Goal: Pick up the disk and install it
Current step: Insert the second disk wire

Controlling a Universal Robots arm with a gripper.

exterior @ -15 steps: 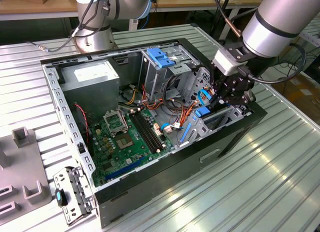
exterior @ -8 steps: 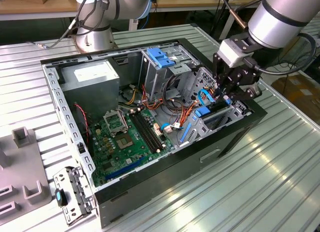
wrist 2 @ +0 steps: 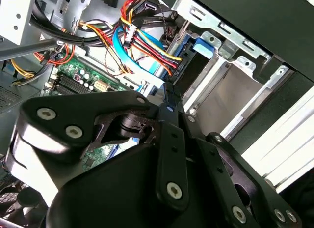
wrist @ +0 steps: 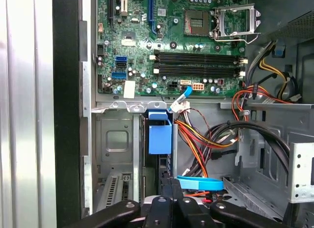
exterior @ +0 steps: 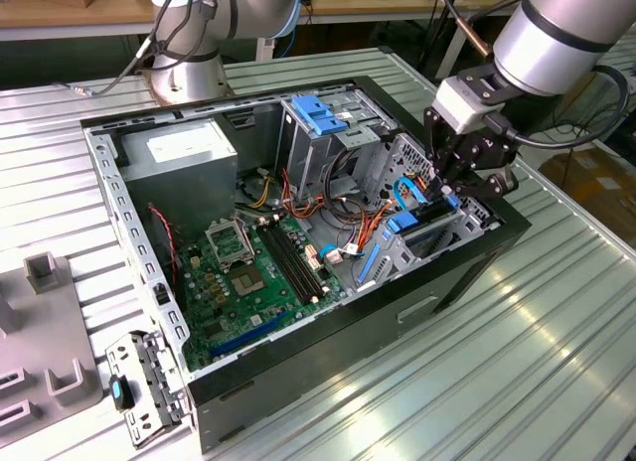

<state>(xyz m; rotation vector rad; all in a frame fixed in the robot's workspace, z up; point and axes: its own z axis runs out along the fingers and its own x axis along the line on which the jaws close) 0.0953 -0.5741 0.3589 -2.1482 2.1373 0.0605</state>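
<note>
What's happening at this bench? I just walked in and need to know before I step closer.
A robot arm is working inside an open computer case lying on a ribbed metal table. Its gripper sits low over the drive bay at the exterior view's right, by the blue plastic latch and a tangle of coloured cables. The disk appears to stand on edge in that bay, a dark slab behind the latch.

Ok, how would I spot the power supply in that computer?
Find the open computer case on the slatted table. In its back corner at the exterior view's left sits the power supply, the one plain grey box with a white sticker, beside the green motherboard.
</note>
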